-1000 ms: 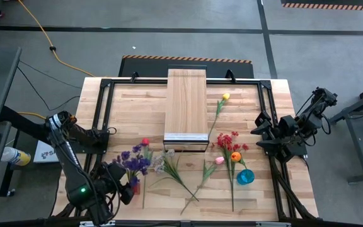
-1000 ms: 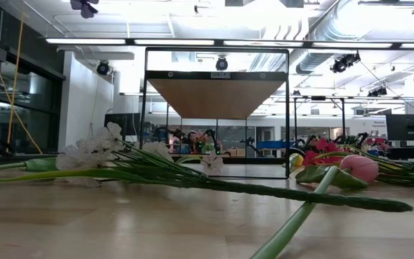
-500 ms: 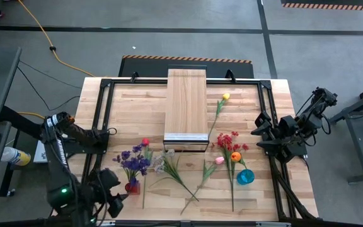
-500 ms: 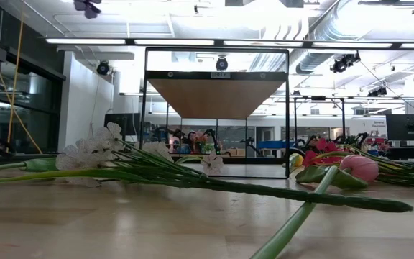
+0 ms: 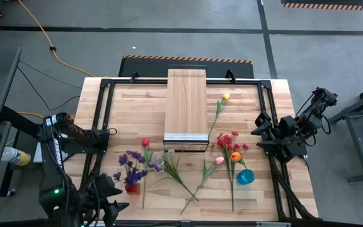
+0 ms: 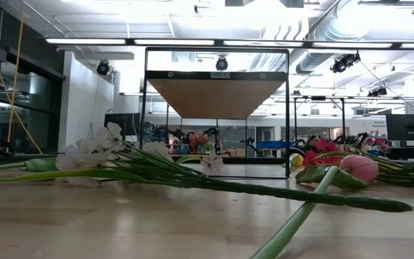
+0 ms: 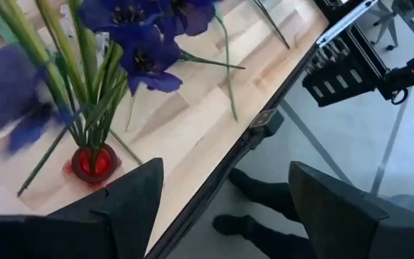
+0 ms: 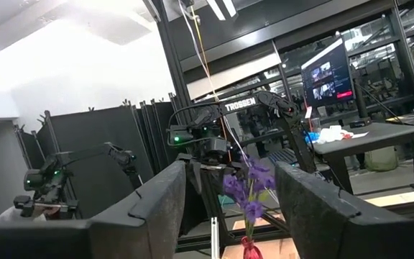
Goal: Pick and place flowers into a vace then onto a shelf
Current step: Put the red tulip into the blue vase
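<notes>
Your left gripper (image 5: 109, 210) hangs off the near-left corner of the table (image 5: 137, 104), just beside the small red vase (image 5: 132, 187), jaws spread apart and holding nothing; the left wrist view shows the red vase (image 7: 94, 161) ahead of the jaws with only air and the table edge between the fingers. The purple spray (image 5: 133, 165) already stands in that vase, stems upright and leaning slightly toward the shelf (image 5: 186, 107). From the vase, the rest of the flowers lie flat toward the right arm: the red tulip (image 5: 145, 142) just behind it with its stem running toward the near edge past the vase, the white spray (image 5: 166, 162) beside it with its stem angled to the near edge, then the pink tulip (image 5: 219, 160), red spray (image 5: 227, 140) and orange tulip (image 5: 236, 156) with long axes mostly front-to-back, and the yellow tulip (image 5: 225, 97) farthest from the vase, beside the shelf. Your left arm is nearer the red tulip and white spray. The right gripper (image 5: 260, 135) waits at the table's right edge, jaws apart and empty, nearer the blue vase (image 5: 245, 176) and its cluster. Judging by this, go for a stem across its long axis; watch the near edge and the black frame rails. The red tulip and white spray lie between vase and shelf.
</notes>
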`<state>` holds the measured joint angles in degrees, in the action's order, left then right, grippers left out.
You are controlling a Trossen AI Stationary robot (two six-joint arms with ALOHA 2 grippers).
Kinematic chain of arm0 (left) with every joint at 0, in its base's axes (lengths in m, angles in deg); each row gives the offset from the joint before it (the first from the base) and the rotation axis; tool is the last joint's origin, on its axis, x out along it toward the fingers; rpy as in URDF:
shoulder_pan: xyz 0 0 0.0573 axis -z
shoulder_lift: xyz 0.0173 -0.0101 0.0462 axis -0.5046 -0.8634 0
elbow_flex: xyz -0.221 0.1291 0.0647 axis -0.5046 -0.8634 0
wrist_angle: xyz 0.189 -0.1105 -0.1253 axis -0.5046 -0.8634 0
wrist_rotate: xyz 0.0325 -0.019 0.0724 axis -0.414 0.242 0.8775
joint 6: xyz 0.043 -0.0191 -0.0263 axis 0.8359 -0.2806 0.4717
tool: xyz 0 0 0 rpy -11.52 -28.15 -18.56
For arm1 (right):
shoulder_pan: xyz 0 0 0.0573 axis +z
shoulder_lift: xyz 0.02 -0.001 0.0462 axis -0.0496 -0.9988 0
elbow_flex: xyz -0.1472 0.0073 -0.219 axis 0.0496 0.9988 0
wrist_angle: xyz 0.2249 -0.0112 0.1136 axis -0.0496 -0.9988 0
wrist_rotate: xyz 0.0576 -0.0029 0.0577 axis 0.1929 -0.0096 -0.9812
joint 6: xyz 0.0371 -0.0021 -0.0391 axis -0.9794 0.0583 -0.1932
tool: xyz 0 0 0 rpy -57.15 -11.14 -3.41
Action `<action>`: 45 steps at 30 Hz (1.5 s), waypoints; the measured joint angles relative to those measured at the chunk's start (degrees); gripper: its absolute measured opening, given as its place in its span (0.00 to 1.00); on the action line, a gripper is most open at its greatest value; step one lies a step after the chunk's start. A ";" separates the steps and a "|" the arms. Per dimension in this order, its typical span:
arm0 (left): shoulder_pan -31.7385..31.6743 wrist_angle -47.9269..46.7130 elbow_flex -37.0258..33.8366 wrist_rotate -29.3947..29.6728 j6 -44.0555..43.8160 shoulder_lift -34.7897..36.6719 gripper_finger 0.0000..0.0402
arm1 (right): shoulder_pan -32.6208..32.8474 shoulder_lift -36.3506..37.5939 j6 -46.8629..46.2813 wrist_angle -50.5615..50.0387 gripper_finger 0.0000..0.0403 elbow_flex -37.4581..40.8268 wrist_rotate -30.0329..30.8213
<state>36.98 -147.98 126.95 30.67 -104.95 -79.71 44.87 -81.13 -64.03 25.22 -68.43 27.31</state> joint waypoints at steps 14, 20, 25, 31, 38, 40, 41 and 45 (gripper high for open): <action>1.09 3.73 0.00 7.94 5.06 2.05 0.82 | 0.02 0.00 -0.24 -0.02 0.51 0.00 -1.74; 0.98 10.43 0.00 19.16 18.67 5.69 0.82 | 0.02 0.00 -0.24 -0.02 0.52 0.00 -1.74; -0.16 10.22 0.00 24.66 25.46 10.14 0.82 | 0.02 0.00 0.61 -0.02 0.53 0.00 -1.71; -4.64 10.10 0.00 28.58 35.19 16.24 0.82 | 0.02 0.00 0.81 -0.02 0.51 0.00 -1.69; -12.87 10.08 0.00 26.12 42.01 22.76 0.82 | 0.00 0.00 2.62 0.27 0.52 0.00 -1.69; -15.71 9.87 0.00 24.50 43.03 23.93 0.82 | 0.02 0.00 2.96 0.92 0.52 0.00 -1.69; -17.14 9.64 0.00 23.29 43.60 24.55 0.82 | 0.02 0.02 3.07 1.34 0.53 0.00 -1.69; -22.63 9.47 0.00 18.08 44.48 26.30 0.82 | 0.01 0.00 5.69 4.20 0.53 0.02 -1.69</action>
<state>14.36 -138.52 126.95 48.76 -60.47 -53.41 44.87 -81.12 -58.33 29.41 -68.41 25.62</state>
